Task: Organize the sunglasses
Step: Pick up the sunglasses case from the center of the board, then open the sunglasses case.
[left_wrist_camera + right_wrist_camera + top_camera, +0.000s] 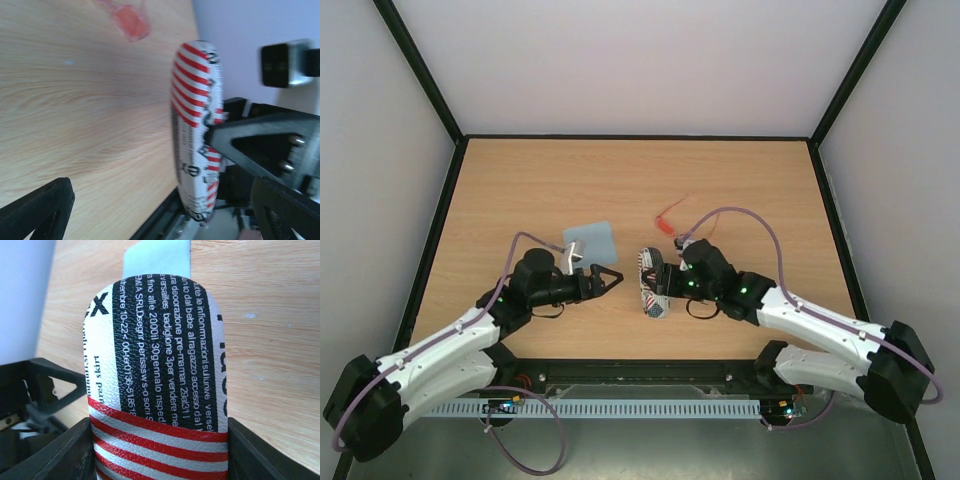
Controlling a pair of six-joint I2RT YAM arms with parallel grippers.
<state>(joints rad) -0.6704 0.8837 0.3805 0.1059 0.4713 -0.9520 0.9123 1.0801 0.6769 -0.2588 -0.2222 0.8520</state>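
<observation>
Top external view: the sunglasses (669,222) lie on the bench (520,190), just beyond the right gripper (661,281) and not touching it. They are a small pair with a thin red-orange wire frame, orange-red tinted lenses and slim temples. They are probably very light, springy at the temples, and easy to bend or scratch. A gentle pinch across the bridge or frame rim seems safest, keeping off the lens faces. The right gripper is clamped on the striped case (650,300). The left gripper (610,279) stands wide apart and empty, just left of the case.
</observation>
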